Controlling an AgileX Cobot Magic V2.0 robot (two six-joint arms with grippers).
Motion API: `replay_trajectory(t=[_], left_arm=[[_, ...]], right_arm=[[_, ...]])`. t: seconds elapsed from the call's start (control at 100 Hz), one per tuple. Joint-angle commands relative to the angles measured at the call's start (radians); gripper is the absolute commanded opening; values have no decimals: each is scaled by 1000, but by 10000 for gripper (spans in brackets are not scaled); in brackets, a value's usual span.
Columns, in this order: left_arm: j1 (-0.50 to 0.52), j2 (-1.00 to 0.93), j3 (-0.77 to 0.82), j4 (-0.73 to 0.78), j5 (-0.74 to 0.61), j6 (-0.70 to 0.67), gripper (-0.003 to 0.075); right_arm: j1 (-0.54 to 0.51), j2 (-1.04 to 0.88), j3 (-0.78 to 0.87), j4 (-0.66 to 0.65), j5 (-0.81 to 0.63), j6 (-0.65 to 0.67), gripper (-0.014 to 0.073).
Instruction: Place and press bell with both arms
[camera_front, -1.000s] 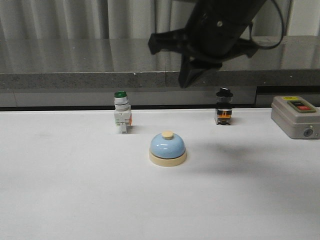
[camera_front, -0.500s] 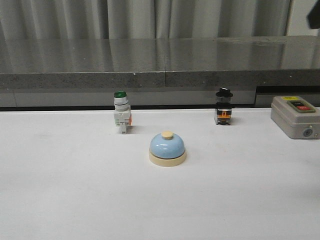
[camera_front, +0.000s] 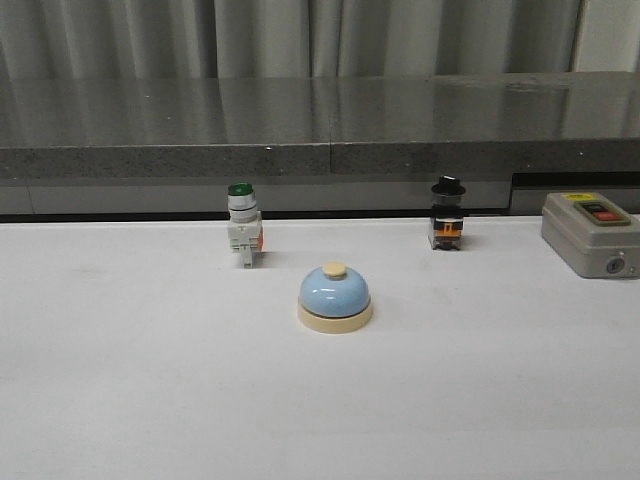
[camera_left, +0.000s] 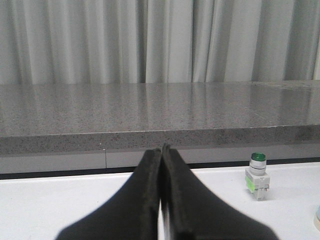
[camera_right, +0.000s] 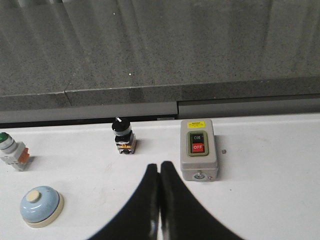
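Observation:
The light-blue bell (camera_front: 335, 297) with its cream base and cream button stands upright on the white table (camera_front: 150, 380), near the middle. It also shows in the right wrist view (camera_right: 41, 206). Neither arm appears in the front view. My left gripper (camera_left: 161, 148) is shut and empty, well above the table, with the green-capped switch to one side of it. My right gripper (camera_right: 159, 166) is shut and empty, high above the table, apart from the bell.
A green-capped white switch (camera_front: 243, 224) stands behind the bell to the left and also shows in the left wrist view (camera_left: 257, 170). A black-capped switch (camera_front: 447, 214) stands behind it to the right. A grey ON/OFF box (camera_front: 591, 233) sits at the right edge. A dark stone ledge (camera_front: 320, 120) runs along the back.
The right arm, which hung over the back of the table a second ago, has swung up and to the right out of the front view. The bell has not moved.

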Motion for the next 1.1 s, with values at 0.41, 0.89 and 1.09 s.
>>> replay_trajectory(t=[0.41, 0.89, 1.09], left_arm=[[2, -32, 57, -6, -81, -10, -21], [2, -32, 57, -6, -81, -10, -21], [2, -32, 57, -6, -81, -10, -21]], right_arm=[[-6, -104, -5, -12, -6, -13, -64], [-6, -104, 3, -12, -21, -13, -64], [-8, -174, 93, -19, -129, -13, -64]])
